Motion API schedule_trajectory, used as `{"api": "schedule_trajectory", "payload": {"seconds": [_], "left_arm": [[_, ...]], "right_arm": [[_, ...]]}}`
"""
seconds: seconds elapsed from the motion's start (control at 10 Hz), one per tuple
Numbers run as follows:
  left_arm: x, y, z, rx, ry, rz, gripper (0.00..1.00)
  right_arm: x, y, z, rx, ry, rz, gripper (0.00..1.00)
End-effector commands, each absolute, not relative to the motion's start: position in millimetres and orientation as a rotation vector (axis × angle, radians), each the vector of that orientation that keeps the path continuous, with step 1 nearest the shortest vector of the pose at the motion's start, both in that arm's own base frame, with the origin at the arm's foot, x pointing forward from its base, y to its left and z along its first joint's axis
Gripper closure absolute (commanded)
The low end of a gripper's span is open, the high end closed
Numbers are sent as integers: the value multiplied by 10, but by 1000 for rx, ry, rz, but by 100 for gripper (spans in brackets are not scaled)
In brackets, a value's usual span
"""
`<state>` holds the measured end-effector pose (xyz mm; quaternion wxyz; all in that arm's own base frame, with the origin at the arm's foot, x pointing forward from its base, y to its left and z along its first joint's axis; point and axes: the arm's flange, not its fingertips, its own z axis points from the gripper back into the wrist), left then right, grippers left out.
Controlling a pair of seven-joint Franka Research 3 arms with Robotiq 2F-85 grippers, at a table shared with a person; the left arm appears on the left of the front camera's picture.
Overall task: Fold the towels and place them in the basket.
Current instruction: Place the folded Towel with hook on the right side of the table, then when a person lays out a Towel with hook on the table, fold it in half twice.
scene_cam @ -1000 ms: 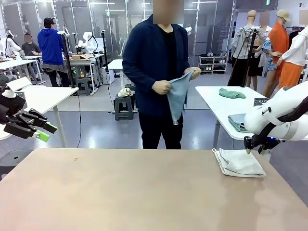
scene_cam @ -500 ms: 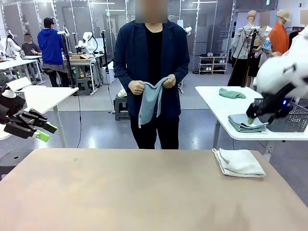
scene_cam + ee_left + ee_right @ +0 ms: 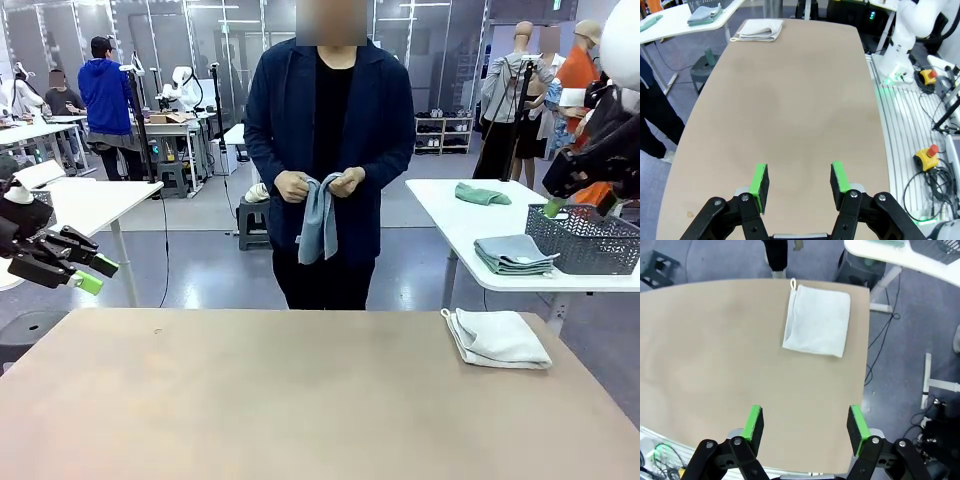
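Tan table (image 3: 300, 400) carries the cream-white towel (image 3: 497, 337), folded, near its far right corner. The grey-blue towel (image 3: 320, 218) hangs bunched in the person's hands (image 3: 292, 185) beyond the far edge. A mesh basket (image 3: 585, 240), probably the dark one, sits on the white side table (image 3: 450, 205) at right, cut off by the frame edge. The left gripper (image 3: 800, 180) and right gripper (image 3: 805, 424) both hover over the tabletop with fingers spread apart.
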<state>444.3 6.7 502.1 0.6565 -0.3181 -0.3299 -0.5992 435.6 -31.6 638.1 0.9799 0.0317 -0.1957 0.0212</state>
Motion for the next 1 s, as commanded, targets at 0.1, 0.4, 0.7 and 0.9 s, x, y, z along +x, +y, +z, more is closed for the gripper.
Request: {"api": "schedule_trajectory", "payload": {"seconds": [0.1, 0.4, 0.7, 0.9], "left_arm": [[4438, 67, 5032, -726, -754, -1360, 36], [4438, 67, 5032, -726, -754, -1360, 36], [4438, 67, 5032, -726, -754, -1360, 36], [4438, 67, 5032, -726, -754, -1360, 36]], "right_arm": [[4220, -202, 6307, 15, -398, 6, 16], [4246, -285, 6406, 53, -395, 42, 16], [4246, -285, 6406, 53, -395, 42, 16], [4246, -285, 6406, 53, -395, 42, 16]]}}
